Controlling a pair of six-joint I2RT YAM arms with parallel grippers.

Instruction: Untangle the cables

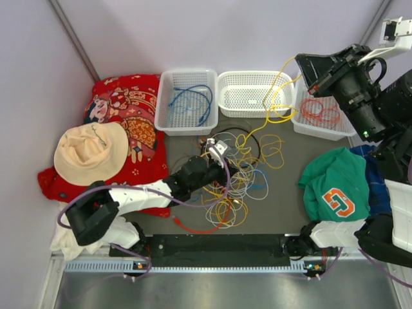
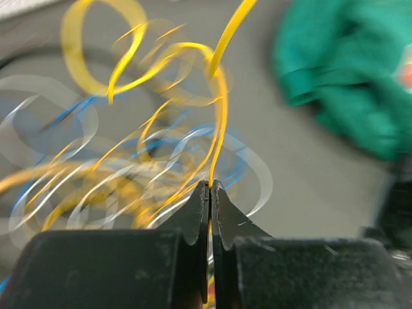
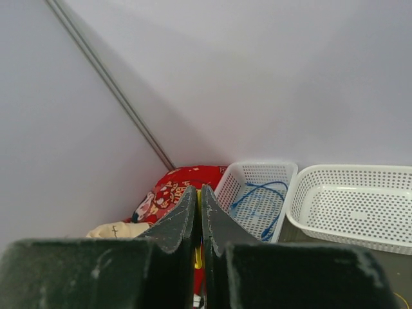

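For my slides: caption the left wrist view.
Left gripper shut on a thin yellow cable, blurred yellow, white and blue loops behind.

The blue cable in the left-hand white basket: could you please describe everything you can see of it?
The blue cable is a thin, flexible, seemingly plastic-coated wire lying slack in a few loose loops on the floor of the leftmost white perforated basket. It sits apart from the tangled pile; only the basket touches it. Its plugs are too small to make out.

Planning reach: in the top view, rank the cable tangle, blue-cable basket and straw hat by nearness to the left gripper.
1. Cable tangle, at the left gripper.
2. Blue-cable basket, just behind it.
3. Straw hat, far left.
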